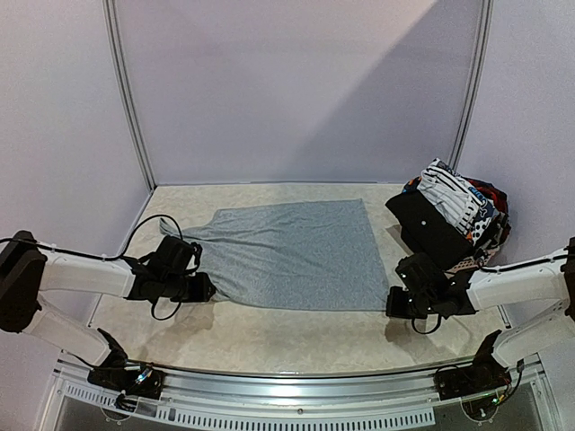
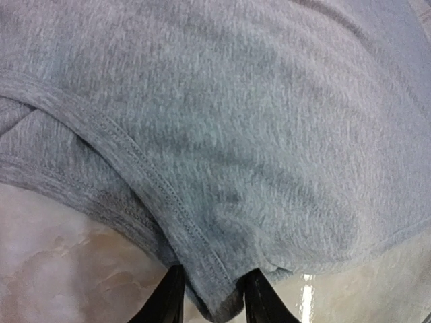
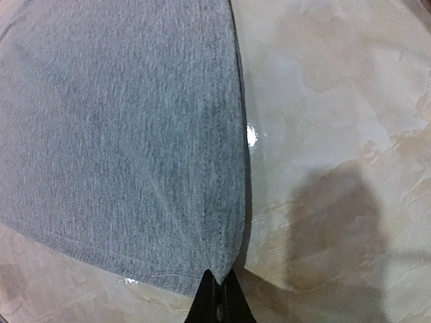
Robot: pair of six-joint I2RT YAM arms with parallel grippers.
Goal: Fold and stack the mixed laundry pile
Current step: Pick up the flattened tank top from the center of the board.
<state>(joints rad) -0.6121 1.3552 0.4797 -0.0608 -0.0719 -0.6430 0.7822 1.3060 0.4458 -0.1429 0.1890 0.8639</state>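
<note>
Top external view gave you the grey garment spread flat and nearly smooth at the middle of the table. It was a heathered knit, narrower toward its 10 o'clock end and broad along the near hem. Your left hand sat at its 8 o'clock corner, narrow, with a stitched hem fold bunched between the black fingers. Your right hand sat at the 4 o'clock corner, pressed closed on the very tip of the cloth. The laundry pile lay heaped at 2 o'clock on the table: black cloth, a white black-striped piece, red and blue bits. You could not tell the garments inside that heap apart, and both wrist views cut the grey piece off at their edges.
</note>
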